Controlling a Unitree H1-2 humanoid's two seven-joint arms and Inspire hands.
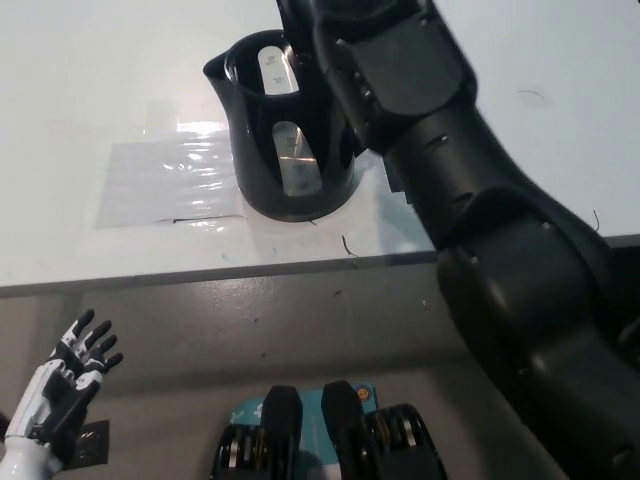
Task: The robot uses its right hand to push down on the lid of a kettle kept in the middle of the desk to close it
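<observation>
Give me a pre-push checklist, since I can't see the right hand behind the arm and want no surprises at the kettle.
1. Kettle upright on the desk: ok.
2. Lid up, kettle mouth open: ok, not yet closed.
3. Right arm reaches over the kettle's handle side: ok.
4. Right hand placed on the lid: cannot tell, hidden by the arm and the picture's top edge.
5. Left hand open, low and clear of the desk: ok.
6. Kettle away from the desk edge: ok.
</observation>
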